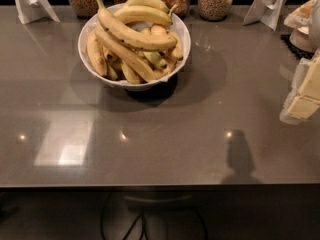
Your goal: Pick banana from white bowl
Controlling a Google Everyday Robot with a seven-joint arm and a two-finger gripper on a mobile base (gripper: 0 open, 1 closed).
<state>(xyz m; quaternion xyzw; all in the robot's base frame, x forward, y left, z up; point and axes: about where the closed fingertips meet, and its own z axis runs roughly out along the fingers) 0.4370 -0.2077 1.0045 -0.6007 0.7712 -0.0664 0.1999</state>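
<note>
The white bowl (183,34) stands at the back left of the grey table, piled with several yellow bananas. The banana (131,36) lies on top of the pile. It is long and strongly curved, and its thin dark-tipped stem points up toward the back left. A straighter long banana (125,55) lies just below it. My gripper (304,91) shows as pale blocks at the right edge of the view. It is well to the right of the bowl, above the table, and holds nothing that I can see.
Several glass jars (215,1) of grains stand in a row behind the bowl. White stands sit at the back left (31,3) and back right (270,4). A pale object on a dark mat (300,36) is at the far right. The table's front edge (160,185) runs across the view.
</note>
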